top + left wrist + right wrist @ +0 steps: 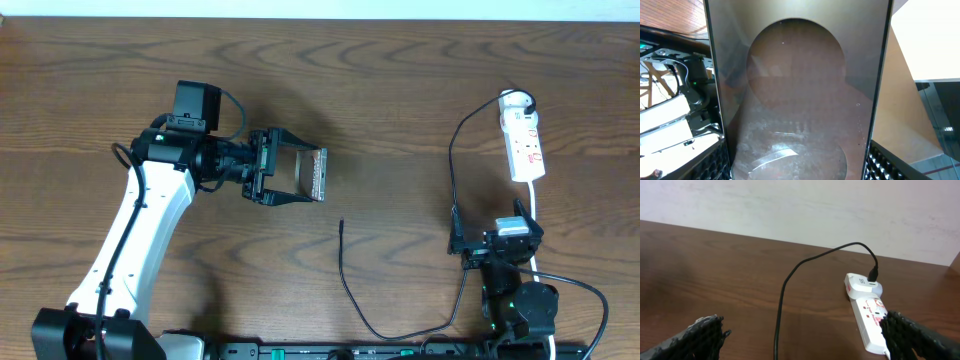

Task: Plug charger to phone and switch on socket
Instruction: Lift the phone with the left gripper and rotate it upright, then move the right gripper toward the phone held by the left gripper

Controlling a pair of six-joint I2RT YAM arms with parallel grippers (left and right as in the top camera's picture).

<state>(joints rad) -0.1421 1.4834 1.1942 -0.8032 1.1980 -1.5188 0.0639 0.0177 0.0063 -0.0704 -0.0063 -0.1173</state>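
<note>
My left gripper (312, 174) is shut on the phone (296, 171) and holds it on edge above the table's middle left. In the left wrist view the glossy dark phone (797, 90) fills the frame between the two fingers. The charger cable (345, 278) lies on the table; its plug tip (341, 224) points up at the centre, free of either gripper. The cable runs to the white socket (524, 140) at the right, also in the right wrist view (867, 315). My right gripper (497, 243) is open and empty, below the socket; the cable (781, 305) passes under its left finger.
The wood table (400, 90) carries the socket's white cord (537, 200) running down past my right arm. A pale wall (790, 205) lies beyond the table's far edge.
</note>
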